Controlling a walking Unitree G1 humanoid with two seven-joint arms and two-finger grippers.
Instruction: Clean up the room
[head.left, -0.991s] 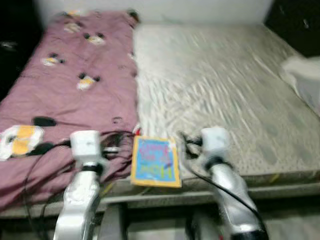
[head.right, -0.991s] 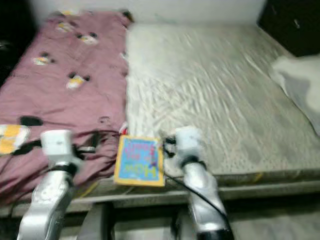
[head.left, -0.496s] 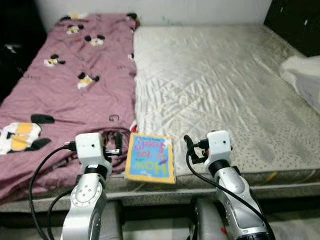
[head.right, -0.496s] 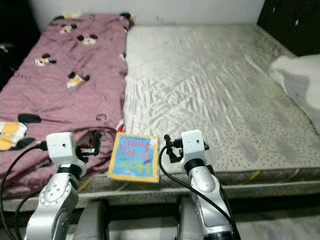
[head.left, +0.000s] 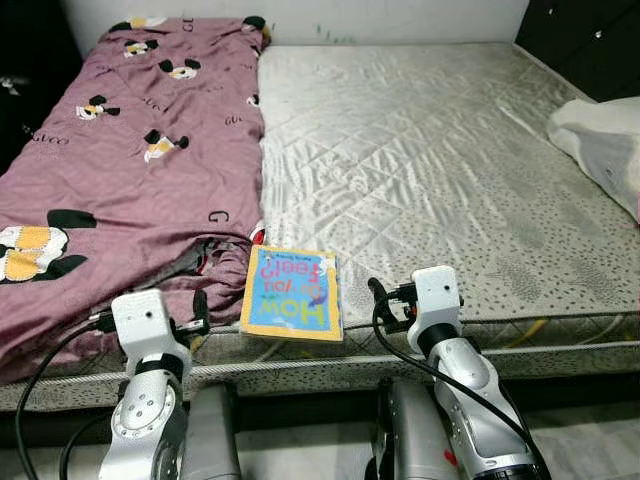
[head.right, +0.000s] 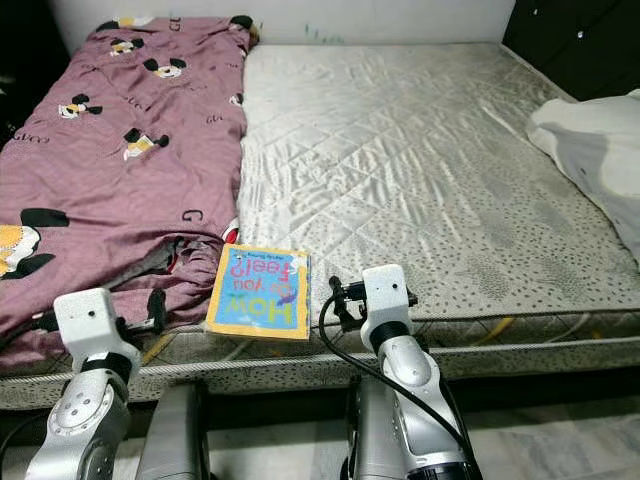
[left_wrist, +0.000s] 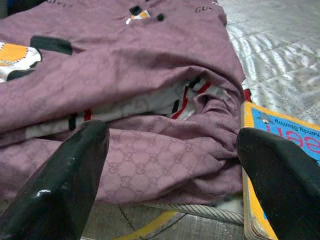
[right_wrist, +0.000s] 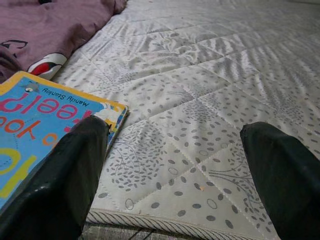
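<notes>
1. Your book (head.left: 291, 293) is a thin one with a yellow border and blue cover, lying flat at the mattress's (head.left: 440, 170) near edge, just beside the pink blanket (head.left: 120, 160).
2. Its title reads upside down to you; the small print says Mandy Stanley.
3. Your left gripper (left_wrist: 170, 180) hangs released before the blanket's folds.
4. Your right gripper (right_wrist: 175, 175) is spread wide, one finger just right of the book.
5. A white pillow (head.left: 605, 140) is cut off at the right.

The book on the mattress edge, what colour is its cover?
The book is light blue with a yellow border and pink lettering, clearest in the left eye view.
</notes>
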